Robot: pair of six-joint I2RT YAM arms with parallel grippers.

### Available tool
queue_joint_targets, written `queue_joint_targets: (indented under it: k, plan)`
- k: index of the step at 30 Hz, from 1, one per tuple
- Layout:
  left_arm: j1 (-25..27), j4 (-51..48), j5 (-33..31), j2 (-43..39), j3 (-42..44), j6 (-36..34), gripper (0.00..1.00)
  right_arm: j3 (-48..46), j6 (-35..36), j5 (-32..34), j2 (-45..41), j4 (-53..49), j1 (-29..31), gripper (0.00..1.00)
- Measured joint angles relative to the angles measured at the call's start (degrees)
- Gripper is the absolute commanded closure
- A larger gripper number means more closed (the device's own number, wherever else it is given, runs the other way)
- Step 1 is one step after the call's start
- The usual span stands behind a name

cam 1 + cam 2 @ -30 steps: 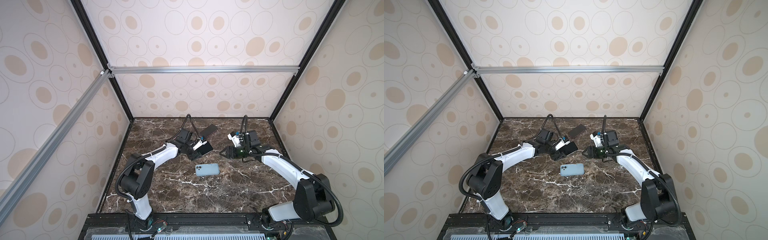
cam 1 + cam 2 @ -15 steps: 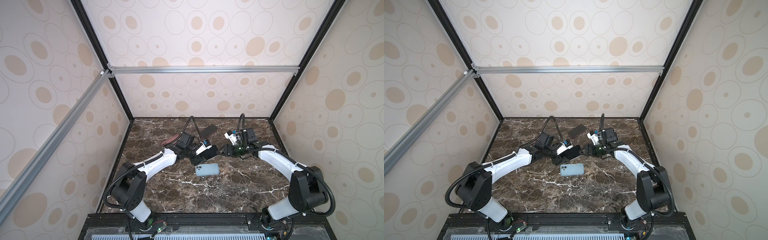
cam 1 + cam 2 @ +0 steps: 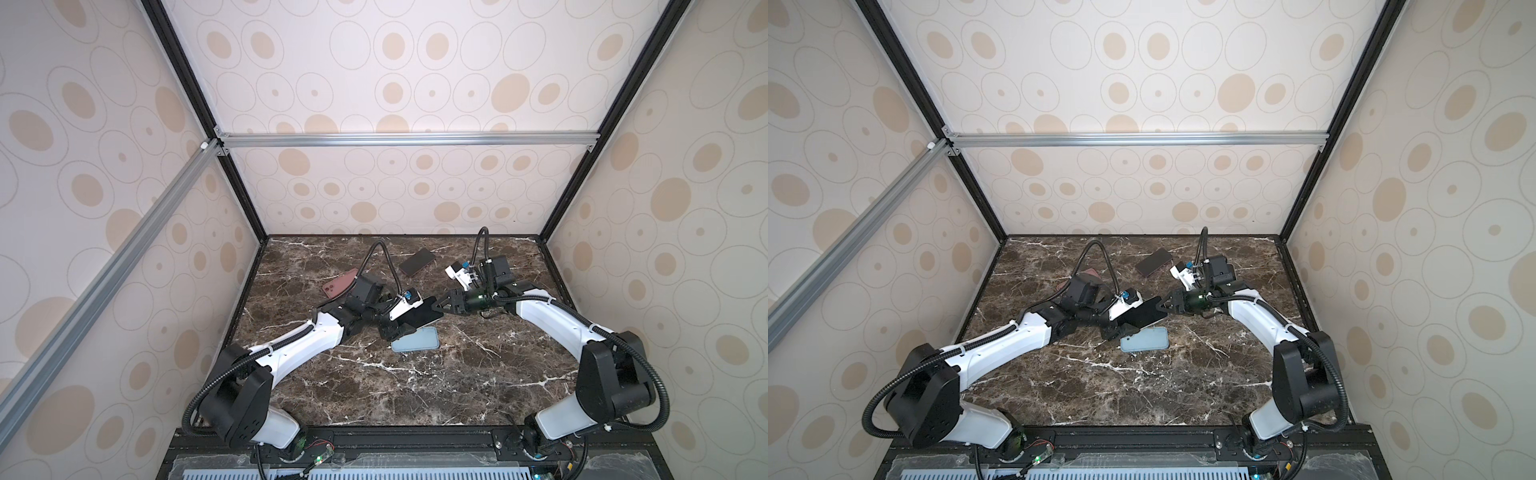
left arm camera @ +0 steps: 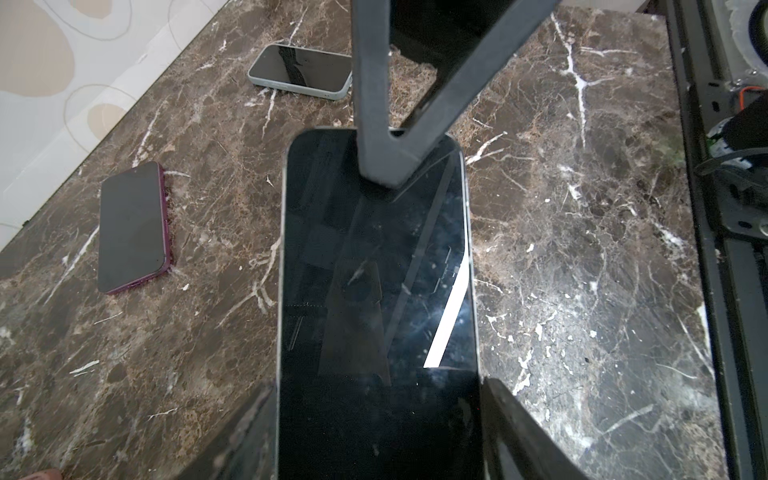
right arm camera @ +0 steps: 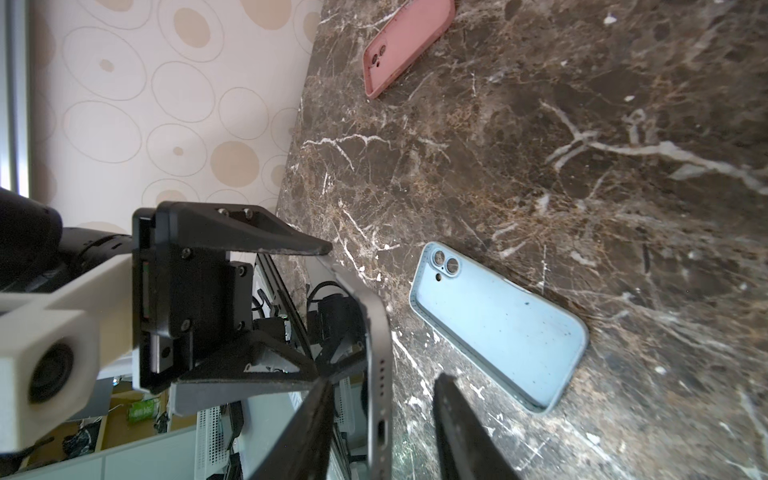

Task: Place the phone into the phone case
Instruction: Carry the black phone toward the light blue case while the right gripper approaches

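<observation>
Just beside the blue phone case, the black phone hangs raised, screen up, long axis nearly along the case; left gripper clamps its sides, right gripper straddles its end, jaws apart.

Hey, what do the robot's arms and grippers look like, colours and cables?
The left arm and right arm share white link shells, black joints and ribbed black hoses. The left gripper and right gripper have matte black, triangular open-frame fingers. Each wrist carries a white camera mount with a blue connector; a green light glows on the right wrist.
</observation>
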State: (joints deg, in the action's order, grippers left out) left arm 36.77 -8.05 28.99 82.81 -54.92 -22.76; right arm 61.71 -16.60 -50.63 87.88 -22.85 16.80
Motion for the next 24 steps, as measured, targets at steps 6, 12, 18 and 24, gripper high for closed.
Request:
queue_joint_targets:
  k: [6, 12, 18, 24]
  plan:
    - [0.2, 1.6, 0.1, -0.7, 0.1, 0.3, 1.0, 0.0, 0.0, -3.7, 0.0, 0.1, 0.0, 0.71]
    - [0.5, 1.8, -0.2, -0.7, 0.4, 0.7, 1.0, -0.2, 0.3, -5.6, 0.0, 0.1, 0.0, 0.84]
    - [0.7, 3.5, -1.0, -0.9, 1.0, 2.6, 0.57, -0.8, -0.1, -6.7, -0.3, 0.4, 0.1, 0.9]
    - [0.9, 8.7, -2.4, -4.4, 4.8, 7.1, 0.24, -1.0, -0.3, -6.0, -0.3, 1.1, 0.1, 0.92]
